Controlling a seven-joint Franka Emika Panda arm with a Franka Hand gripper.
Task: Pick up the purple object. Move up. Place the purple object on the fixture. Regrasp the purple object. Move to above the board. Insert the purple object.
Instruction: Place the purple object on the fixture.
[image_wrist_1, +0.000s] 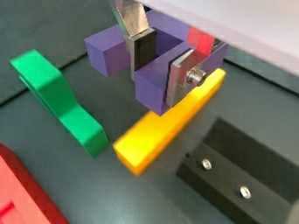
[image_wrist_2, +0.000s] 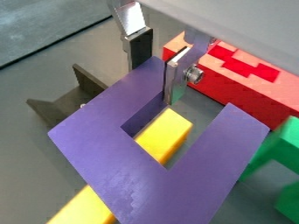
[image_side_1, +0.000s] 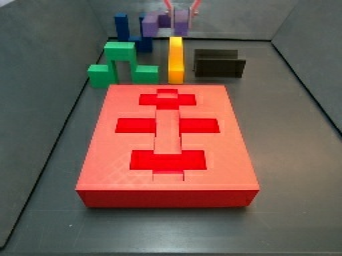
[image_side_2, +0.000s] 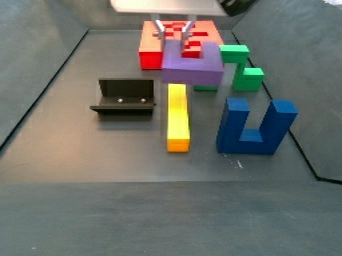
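My gripper (image_wrist_1: 162, 77) (image_wrist_2: 156, 83) is shut on the purple object (image_wrist_1: 158, 87) (image_wrist_2: 105, 149), a U-shaped block. One finger stands in its slot and the other outside one prong. In a side view the gripper (image_side_2: 178, 32) comes down onto the purple object (image_side_2: 194, 68), above the yellow bar. The block is off the floor. The black fixture (image_side_2: 123, 97) (image_side_1: 218, 63) (image_wrist_1: 233, 171) stands apart from it across the yellow bar. The red board (image_side_1: 107, 150) (image_side_2: 150, 45) (image_wrist_2: 233, 79) lies close by the purple object.
A yellow bar (image_side_2: 178, 115) (image_wrist_1: 163, 127) lies between the fixture and the other blocks. A green arch block (image_side_2: 241, 62) (image_wrist_1: 59, 101) and a blue two-pronged block (image_side_2: 254, 125) stand beside it. Dark walls enclose the floor.
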